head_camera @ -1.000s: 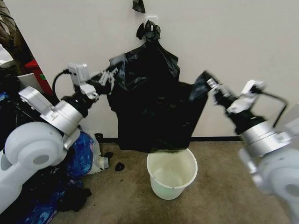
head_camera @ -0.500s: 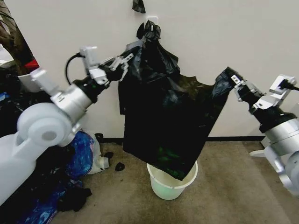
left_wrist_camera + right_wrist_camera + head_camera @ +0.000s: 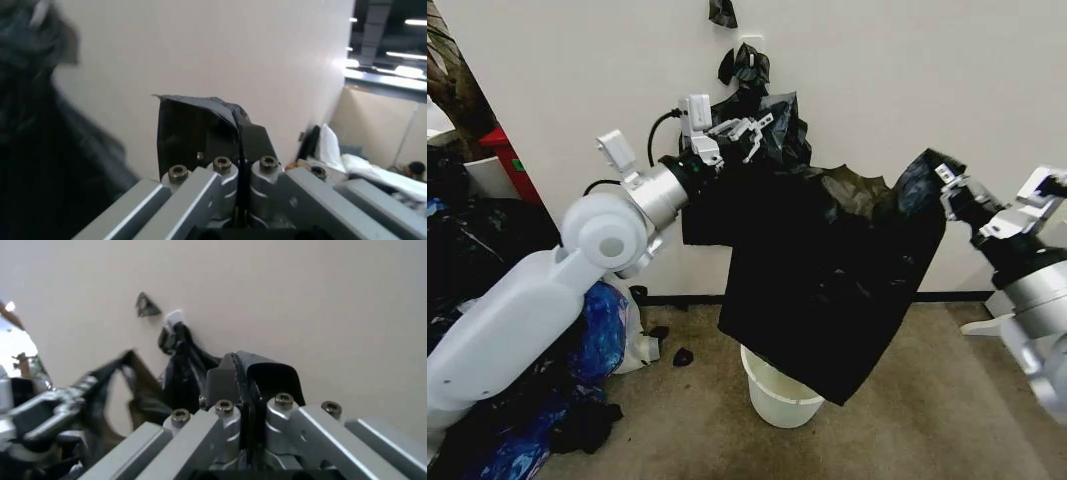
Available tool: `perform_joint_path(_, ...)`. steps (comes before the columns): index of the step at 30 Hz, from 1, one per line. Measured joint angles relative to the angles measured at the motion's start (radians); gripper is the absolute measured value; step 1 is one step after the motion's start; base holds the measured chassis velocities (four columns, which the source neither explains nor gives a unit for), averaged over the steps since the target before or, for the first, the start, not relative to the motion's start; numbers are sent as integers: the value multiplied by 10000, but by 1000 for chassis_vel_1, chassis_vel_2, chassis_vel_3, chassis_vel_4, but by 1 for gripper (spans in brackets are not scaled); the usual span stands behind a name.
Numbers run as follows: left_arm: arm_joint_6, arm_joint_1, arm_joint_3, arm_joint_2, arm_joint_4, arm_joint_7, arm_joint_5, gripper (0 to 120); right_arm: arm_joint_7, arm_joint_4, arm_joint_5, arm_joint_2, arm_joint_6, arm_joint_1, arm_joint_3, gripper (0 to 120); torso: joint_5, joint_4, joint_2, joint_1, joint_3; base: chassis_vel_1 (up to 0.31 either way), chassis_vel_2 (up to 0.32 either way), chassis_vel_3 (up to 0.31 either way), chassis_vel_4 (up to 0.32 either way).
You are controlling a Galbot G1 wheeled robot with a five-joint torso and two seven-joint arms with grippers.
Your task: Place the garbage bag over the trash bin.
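Head view: both tools, left and right, pinch thin glossy black garbage bag stretched above round white plastic bin; bin not yet covered

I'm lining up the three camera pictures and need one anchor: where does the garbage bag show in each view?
Head view: the garbage bag hangs spread mid-picture between the left hand and the right hand, over the trash bin.
Left wrist view: a pinched corner stands up from the shut fingers.
Right wrist view: a pinched flap at the fingers.
Shared landmark: the pale wall behind.
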Motion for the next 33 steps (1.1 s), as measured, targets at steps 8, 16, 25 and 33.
perform_joint_path(8,-230,687,104,-583,399,6,630,0,-57,-568,-593,91,198,896,-998,0,-5,3,0,0,1,0,0,0,0)
perform_joint_path(16,-238,-121,234,-935,534,-105,630,0,107,-820,-665,52,223,1753,-1570,0,-1,-6,0,0,0,0,0,0,0)
perform_joint_path(25,-229,1620,-414,-754,94,-220,960,0,134,-724,-1166,731,187,1543,-2465,0,-7,2,0,0,-1,0,0,0,0)
perform_joint_path(33,-376,2816,-841,-768,-111,-273,1536,0,-198,-714,-2063,1447,192,124,-2723,0,-6,0,0,0,-2,0,0,0,0)
